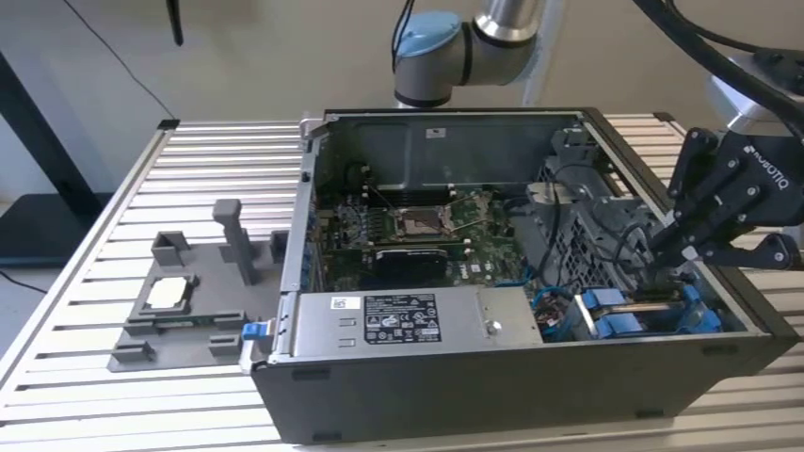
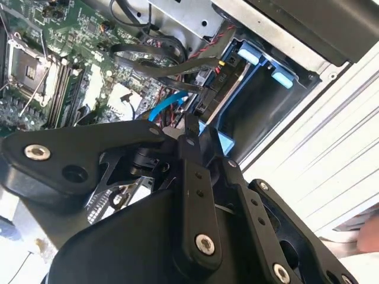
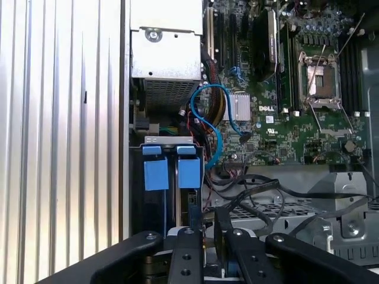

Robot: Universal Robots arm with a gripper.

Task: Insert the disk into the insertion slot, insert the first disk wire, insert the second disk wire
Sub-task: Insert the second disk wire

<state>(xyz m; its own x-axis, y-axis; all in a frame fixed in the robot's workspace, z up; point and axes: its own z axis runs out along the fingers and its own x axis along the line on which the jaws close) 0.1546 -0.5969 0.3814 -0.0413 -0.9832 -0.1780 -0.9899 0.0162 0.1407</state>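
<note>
**Clerk:** Gripper [image 1: 672,252]: black, linked fingers, lowered into the open computer case [image 1: 503,395] directly above the insertion slot [image 1: 653,315]. In the second wrist view the fingertips [image 2: 190,127] are seen drawn close together over a dark connector [image 2: 204,100] at the slot's mouth; whether that connector is actually pinched cannot be told.

**Checker:** And the slot itself, how is it entered?

**Clerk:** Insertion slot: rectangular bay of dark metal, set in the case corner just beside the grey power-supply box [image 1: 409,325]. Bright blue clips are noted at its end, two of them seen side by side in the first wrist view [image 3: 172,173]. A blue-framed carrier is seated inside the bay in the second wrist view [image 2: 237,112].

**Checker:** Wiring near the slot?

**Clerk:** Blue cable [image 3: 208,112], looped between the slot and the green motherboard [image 3: 296,124]. Black flat cables [image 2: 157,59] are laid across the metal cage beside the slot. Red and black leads [image 2: 216,44] are run toward the slot's connector.

**Checker:** Outside the case?

**Clerk:** Grey fixture [image 1: 188,301], placed on the slatted table [image 1: 75,282], well apart from the slot.
</note>
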